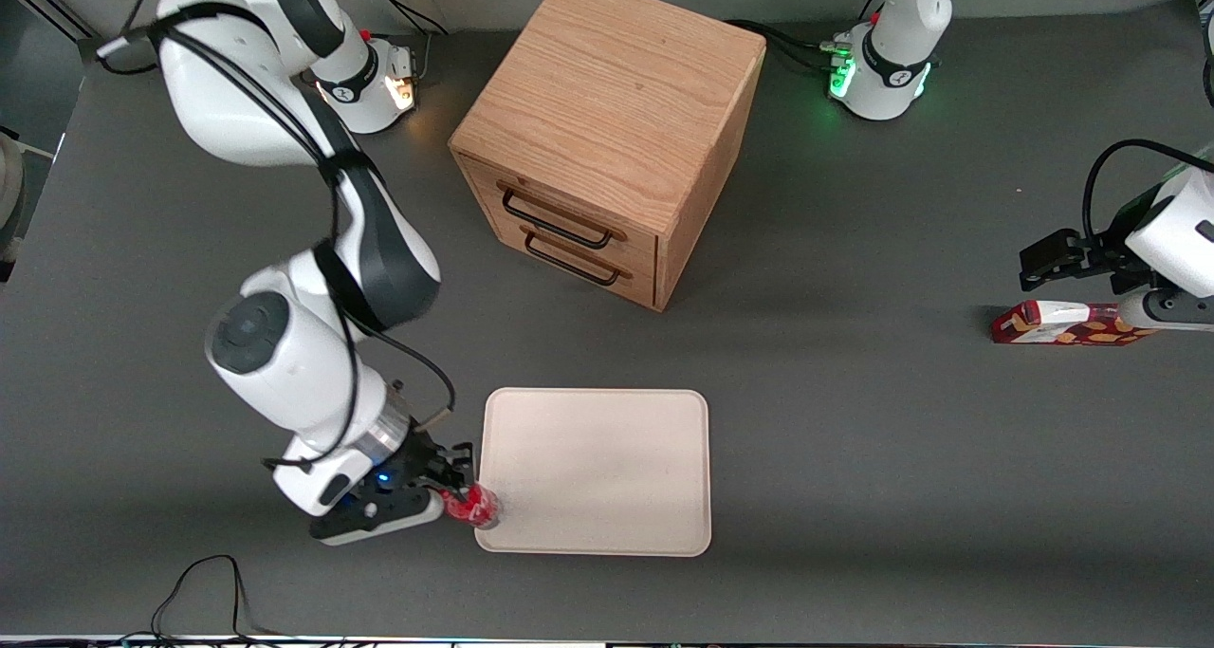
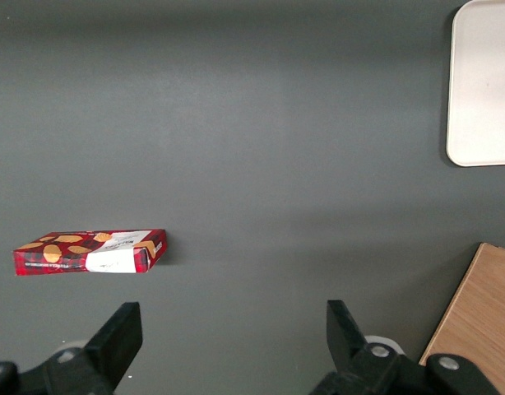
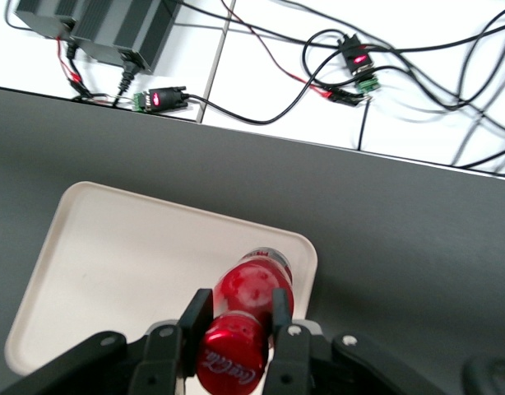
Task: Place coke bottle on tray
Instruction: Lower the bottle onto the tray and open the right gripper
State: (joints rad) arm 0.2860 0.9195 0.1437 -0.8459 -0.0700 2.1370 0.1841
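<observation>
The coke bottle, small and mostly red, is gripped at its neck by my right gripper. It is held above the tray's corner nearest the front camera on the working arm's side. In the right wrist view the bottle is held between the two black fingers of the gripper, over a corner of the cream-beige tray. I cannot tell whether the bottle's base touches the tray.
A wooden drawer cabinet with two black handles stands farther from the front camera than the tray. A flat red-and-white carton lies toward the parked arm's end, also in the left wrist view. Cables and a power box lie off the table edge.
</observation>
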